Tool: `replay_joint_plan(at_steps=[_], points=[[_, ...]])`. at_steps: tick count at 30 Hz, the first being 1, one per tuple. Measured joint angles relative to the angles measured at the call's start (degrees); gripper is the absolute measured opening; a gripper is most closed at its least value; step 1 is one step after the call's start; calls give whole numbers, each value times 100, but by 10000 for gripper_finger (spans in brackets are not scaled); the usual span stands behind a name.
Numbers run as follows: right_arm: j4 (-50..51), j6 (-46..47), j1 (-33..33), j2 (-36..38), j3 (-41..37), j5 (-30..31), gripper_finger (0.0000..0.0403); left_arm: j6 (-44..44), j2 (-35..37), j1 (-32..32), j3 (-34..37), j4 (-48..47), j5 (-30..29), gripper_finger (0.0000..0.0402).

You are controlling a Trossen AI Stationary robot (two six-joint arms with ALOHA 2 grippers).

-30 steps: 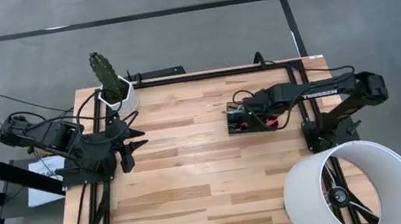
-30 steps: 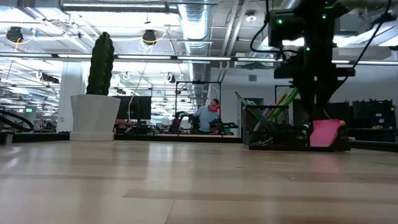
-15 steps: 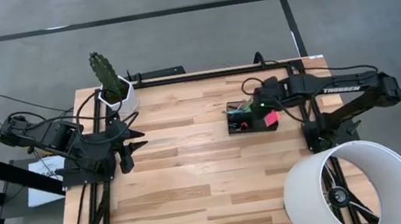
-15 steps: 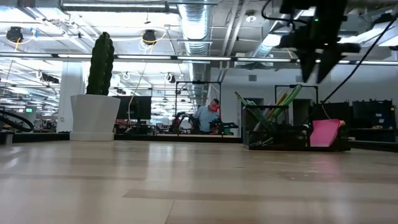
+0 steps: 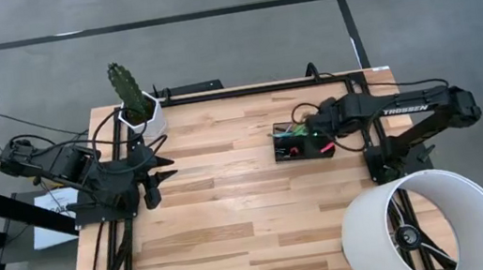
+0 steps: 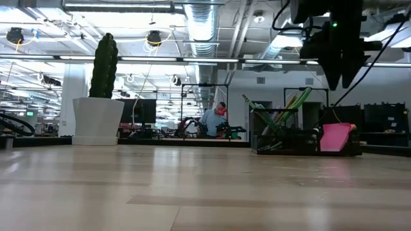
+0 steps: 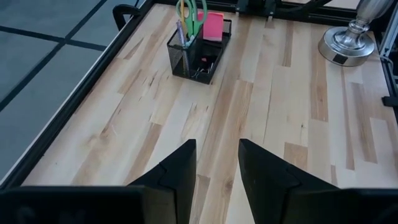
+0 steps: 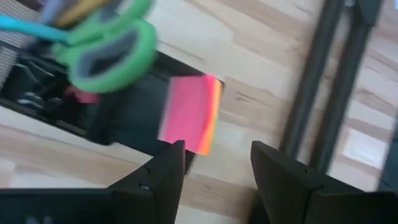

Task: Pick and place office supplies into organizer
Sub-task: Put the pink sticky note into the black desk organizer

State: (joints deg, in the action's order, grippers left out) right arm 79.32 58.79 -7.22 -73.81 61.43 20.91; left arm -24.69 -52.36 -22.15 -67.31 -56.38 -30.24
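Hovering right pincer (image 8: 214, 163) open above organizer (image 5: 297, 142) rim.

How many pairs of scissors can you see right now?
1. The green-handled scissors stand handles-up in the black organizer, in its cup section beside the pink sticky-note pad. Others could be hidden inside.

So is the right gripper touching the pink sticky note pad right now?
Apart. In the low view the right gripper hangs above the pink sticky note pad, open, with clear background between them; the pad rests in the organizer.

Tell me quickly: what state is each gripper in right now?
Left gripper: open, empty, waiting at the table's left edge.
Right gripper: open, empty, above the organizer.
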Motion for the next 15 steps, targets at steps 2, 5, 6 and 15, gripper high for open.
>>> replay_joint_plan(at_steps=[2,5,6,15], points=[[185,115,10,-45,6,15,174,-11,0,0,0,0,0,114],[587,300,-3,-55,2,43,148,-11,0,0,0,3,-2,114],[705,352,-3,-48,-7,72,134,-11,-1,0,0,4,-2,114],[63,869,-3,170,-896,-86,8,-54,-2,0,0,27,-20,114]])
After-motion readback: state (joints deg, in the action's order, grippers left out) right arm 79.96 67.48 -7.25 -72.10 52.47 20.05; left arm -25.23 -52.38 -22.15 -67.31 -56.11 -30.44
